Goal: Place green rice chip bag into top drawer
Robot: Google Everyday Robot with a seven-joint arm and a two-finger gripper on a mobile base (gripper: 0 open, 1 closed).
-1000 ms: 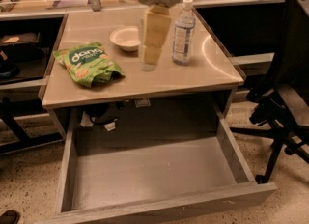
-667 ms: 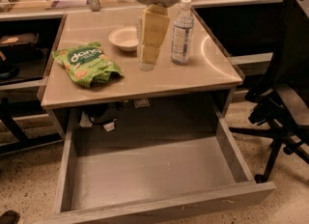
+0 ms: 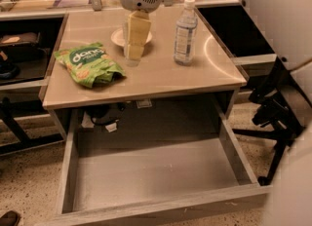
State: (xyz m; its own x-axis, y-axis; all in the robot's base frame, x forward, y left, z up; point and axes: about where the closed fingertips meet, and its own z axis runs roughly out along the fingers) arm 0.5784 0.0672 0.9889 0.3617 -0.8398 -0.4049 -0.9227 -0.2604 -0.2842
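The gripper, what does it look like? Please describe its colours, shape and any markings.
The gripper, over the table beside the bowl, has a rounded white housing with a small dark dotted grille. Below it, a pale cream, flat part narrows downward. No cables or lettering show.

Crinkled green rice chip bag (image 3: 90,65) flat on table (image 3: 204,76), top drawer (image 3: 161,209) open below, hand (image 3: 132,57) beside bag

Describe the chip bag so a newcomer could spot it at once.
On the tan table above the open drawer, the chip bag lies at the left. It is the only green, crinkled thing; the gripper hangs to its right, by a bowl and bottle.
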